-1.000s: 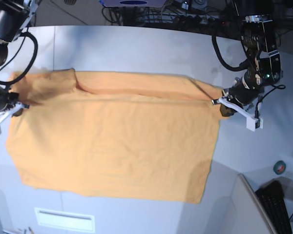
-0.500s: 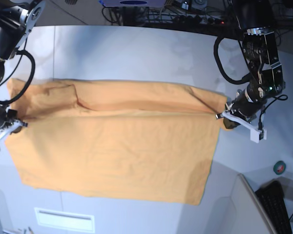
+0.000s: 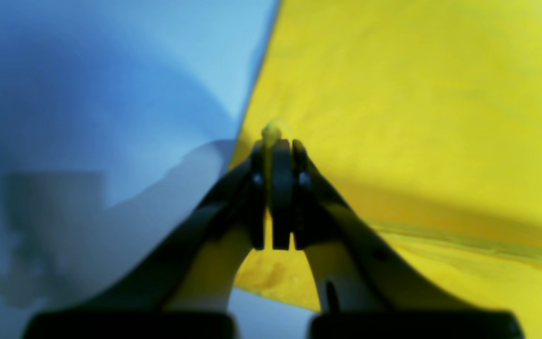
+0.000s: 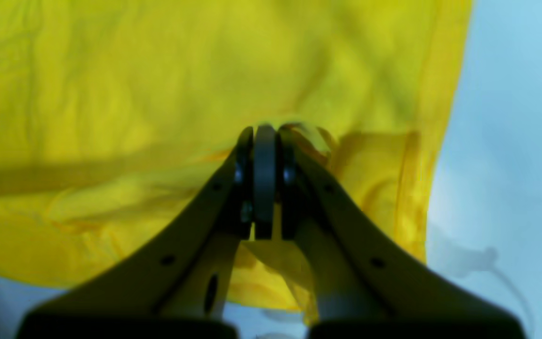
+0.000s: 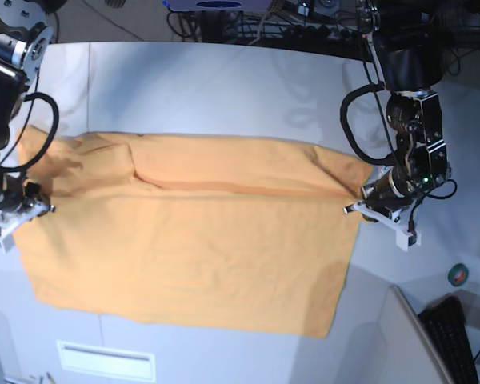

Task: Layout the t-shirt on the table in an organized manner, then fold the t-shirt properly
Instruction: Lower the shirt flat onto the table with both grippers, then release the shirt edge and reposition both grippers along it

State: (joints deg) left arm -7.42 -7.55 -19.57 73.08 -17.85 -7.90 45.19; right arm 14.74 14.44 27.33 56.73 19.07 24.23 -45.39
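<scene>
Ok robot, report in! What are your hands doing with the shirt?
Left gripper shut on shirt edge. Right gripper shut on opposite edge. Shirt spread across table, top folded over. Nothing in the way.

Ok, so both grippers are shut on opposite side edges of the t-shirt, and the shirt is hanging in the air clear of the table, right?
Not quite. The left gripper and right gripper are shut on opposite side edges of the t-shirt, but the shirt is not hanging: the base view shows it spread out on the table.
</scene>
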